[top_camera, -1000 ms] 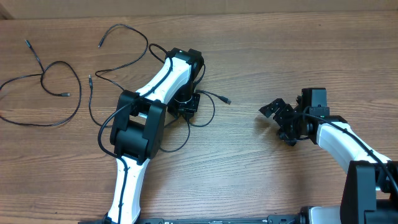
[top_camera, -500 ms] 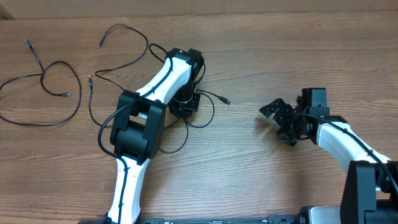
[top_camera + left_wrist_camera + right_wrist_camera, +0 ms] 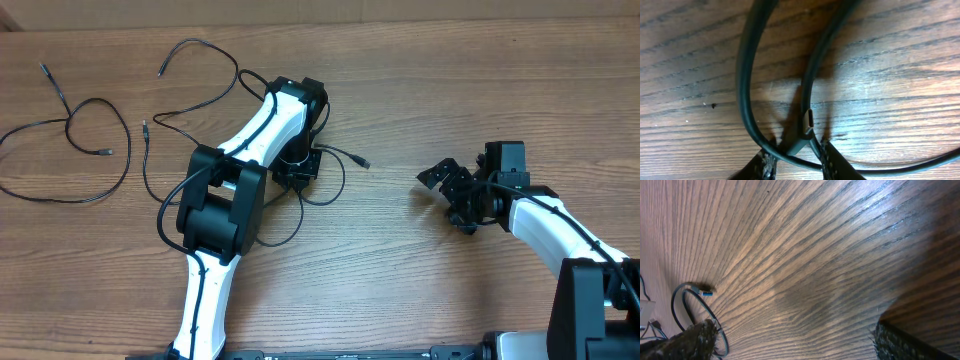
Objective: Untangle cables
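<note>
Overhead view of brown wood-grain table [image 3: 430, 80]. Three thin black flexible cables [image 3: 744, 75] with small plugs lie on it:
- first, loose loop [image 3: 68, 120] at 9 o'clock
- second, curl [image 3: 190, 42] at 11 o'clock
- third, plug end [image 3: 350, 154] at centre, beside white left arm [image 3: 262, 125]

At centre, left gripper [image 3: 297, 172] is lowered onto third cable. Wrist view: fingertips [image 3: 827, 160] part open around cable strand and dark plug [image 3: 807, 122].

At 3 o'clock, right gripper [image 3: 452, 198] has jaws spread wide, holds nothing, sits well apart from cables.
</note>
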You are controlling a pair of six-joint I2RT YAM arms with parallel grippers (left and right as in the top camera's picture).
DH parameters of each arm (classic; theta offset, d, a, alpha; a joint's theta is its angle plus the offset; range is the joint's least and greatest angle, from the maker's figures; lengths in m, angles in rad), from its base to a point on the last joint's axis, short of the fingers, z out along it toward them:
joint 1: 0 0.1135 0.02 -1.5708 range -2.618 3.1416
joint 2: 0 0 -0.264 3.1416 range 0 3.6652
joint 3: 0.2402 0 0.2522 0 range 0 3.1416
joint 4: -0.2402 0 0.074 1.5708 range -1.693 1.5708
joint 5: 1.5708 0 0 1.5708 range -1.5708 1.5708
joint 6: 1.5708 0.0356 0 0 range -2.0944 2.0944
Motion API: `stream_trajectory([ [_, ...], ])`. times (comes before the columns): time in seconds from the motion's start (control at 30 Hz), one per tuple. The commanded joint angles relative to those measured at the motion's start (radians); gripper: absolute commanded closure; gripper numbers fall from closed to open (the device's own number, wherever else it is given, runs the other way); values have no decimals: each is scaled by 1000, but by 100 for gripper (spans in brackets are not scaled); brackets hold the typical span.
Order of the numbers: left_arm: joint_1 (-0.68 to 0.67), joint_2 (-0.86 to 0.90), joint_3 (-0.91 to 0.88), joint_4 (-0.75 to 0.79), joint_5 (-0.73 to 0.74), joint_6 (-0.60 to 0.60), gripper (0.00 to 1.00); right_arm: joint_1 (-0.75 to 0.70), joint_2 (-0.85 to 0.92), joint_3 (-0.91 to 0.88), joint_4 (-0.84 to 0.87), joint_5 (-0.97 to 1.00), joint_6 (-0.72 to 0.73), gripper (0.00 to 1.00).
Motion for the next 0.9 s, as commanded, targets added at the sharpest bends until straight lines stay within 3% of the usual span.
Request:
stream_trajectory([
  [0.0, -1, 79, -48, 31, -33, -28, 72, 0, 7, -13, -10, 37, 0, 0],
  [0.23, -1, 79, -122, 79, -33, -28, 71, 0, 8, -13, -9, 37, 0, 0],
  [0.4, -1, 79, -137, 92, -33, -28, 81, 0, 8, -13, -9, 37, 0, 0],
  [0.6, -1, 79, -137, 96, -33, -28, 81, 0, 8, -13, -9, 37, 0, 0],
  [0.87, -1, 79, -137, 96, -33, -28, 64, 0, 8, -13, -9, 37, 0, 0],
])
